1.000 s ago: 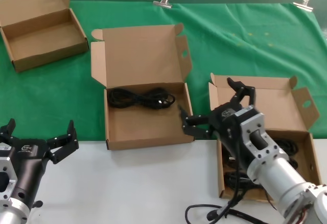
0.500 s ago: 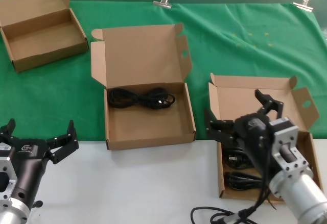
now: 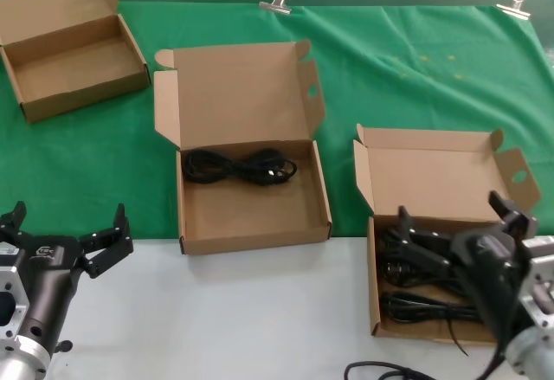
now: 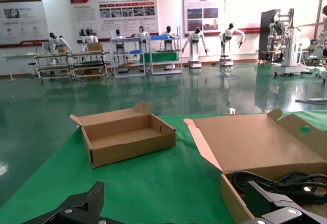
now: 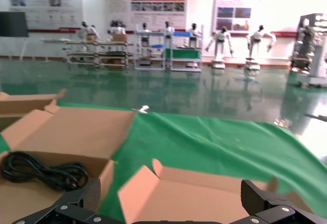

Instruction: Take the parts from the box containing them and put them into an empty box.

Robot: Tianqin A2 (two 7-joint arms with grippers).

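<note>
Black cords (image 3: 420,283) lie bundled in the right-hand box (image 3: 372,250) — the right gripper (image 3: 459,228) hangs over them, fingers spread. 1 cord (image 3: 238,168) sits in the middle box (image 3: 251,215). The left gripper (image 3: 65,235) waits spread above the white table (image 3: 225,311).

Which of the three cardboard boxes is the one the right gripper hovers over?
On the green cloth, look to the robot's right end of the row. The source box straddles the cloth's near edge under the open right gripper. Unlike its neighbours, it holds several black cords.
</note>
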